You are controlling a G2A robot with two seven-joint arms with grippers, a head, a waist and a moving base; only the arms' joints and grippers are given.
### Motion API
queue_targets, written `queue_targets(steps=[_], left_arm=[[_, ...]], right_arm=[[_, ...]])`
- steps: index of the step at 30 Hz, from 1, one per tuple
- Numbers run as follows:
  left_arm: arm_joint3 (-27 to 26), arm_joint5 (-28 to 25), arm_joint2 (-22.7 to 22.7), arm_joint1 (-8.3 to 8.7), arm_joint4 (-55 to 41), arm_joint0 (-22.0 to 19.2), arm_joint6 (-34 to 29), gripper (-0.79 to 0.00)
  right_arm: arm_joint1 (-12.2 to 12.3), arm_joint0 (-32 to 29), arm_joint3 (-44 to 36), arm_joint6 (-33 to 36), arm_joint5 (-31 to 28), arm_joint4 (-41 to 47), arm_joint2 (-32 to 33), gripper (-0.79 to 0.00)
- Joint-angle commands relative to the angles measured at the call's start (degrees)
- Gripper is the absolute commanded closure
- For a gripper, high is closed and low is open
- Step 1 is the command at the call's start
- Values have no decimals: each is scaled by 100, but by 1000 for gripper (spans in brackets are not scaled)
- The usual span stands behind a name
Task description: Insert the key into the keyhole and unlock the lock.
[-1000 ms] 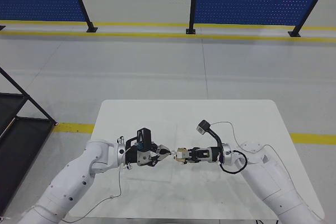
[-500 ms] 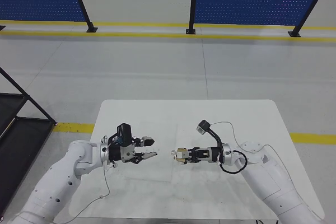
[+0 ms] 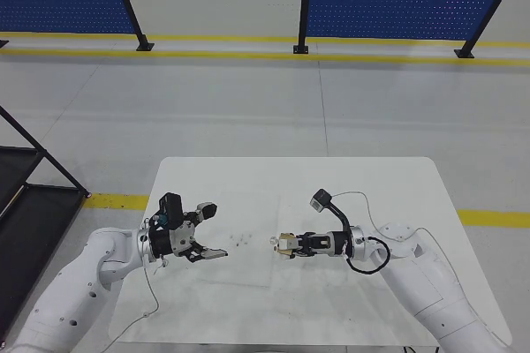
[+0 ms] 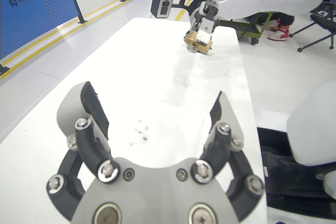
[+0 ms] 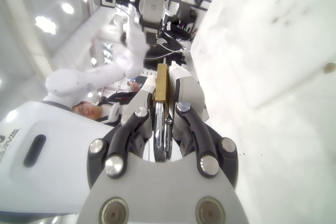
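Note:
A brass padlock [image 3: 287, 244] is held just above the middle of the white table [image 3: 380, 185], with my right gripper [image 3: 291, 244] shut on its body. Seen from the right wrist, the lock's brass edge [image 5: 161, 83] sits between the fingers and its steel shackle [image 5: 160, 128] points back toward the palm. A small silvery key [image 4: 192, 48] sticks out of the padlock [image 4: 199, 41] on the side facing the left arm. My left gripper [image 3: 210, 232] hangs open over the table's left part, well apart from the lock, with nothing between its fingers [image 4: 92, 109].
A few small dark specks [image 3: 240, 236] lie on the table between the two grippers. A black rack [image 3: 18, 203] stands on the floor to the left. Blue barrier panels [image 3: 62, 13] line the far side of the room.
The left gripper has opened and pulled back to the left, away from the padlock, leaving the key in it. The right arm and the lock have stayed still.

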Motion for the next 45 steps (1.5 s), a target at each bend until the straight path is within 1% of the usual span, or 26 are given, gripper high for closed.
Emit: queue_targets(steps=[1,3,4,7,11,16,21,26,31,32,33,34,45], left_arm=[[0,0,0,0,0,0,0,-785],[0,0,0,0,0,0,0,-785],[0,0,0,0,0,0,0,-785],[0,0,0,0,0,0,0,-785],[0,0,0,0,0,0,0,-785],[0,0,0,0,0,0,0,-785],[0,0,0,0,0,0,0,-785],[0,0,0,0,0,0,0,-785],[0,0,0,0,0,0,0,-785],[0,0,0,0,0,0,0,-785],[0,0,0,0,0,0,0,-785],[0,0,0,0,0,0,0,-785],[0,0,0,0,0,0,0,-785]], right_arm=[[0,0,0,0,0,0,0,0],[0,0,0,0,0,0,0,0],[5,-11,20,-103,56,-90,9,0],[59,45,86,-529,590,-838,73,0],[121,62,94,-803,1190,-1657,79,0],[148,146,153,-990,1789,-2436,-31,0],[145,244,196,-1022,2177,-2856,-149,0],[129,363,313,-982,2551,-3062,-233,0],[112,424,392,-999,2677,-3074,-255,0],[111,423,395,-1011,2686,-3073,-254,-268],[111,421,399,-1032,2705,-3076,-248,-474],[112,417,397,-1057,2726,-3084,-243,-785],[147,304,157,-1290,2887,-3239,-139,-785]])
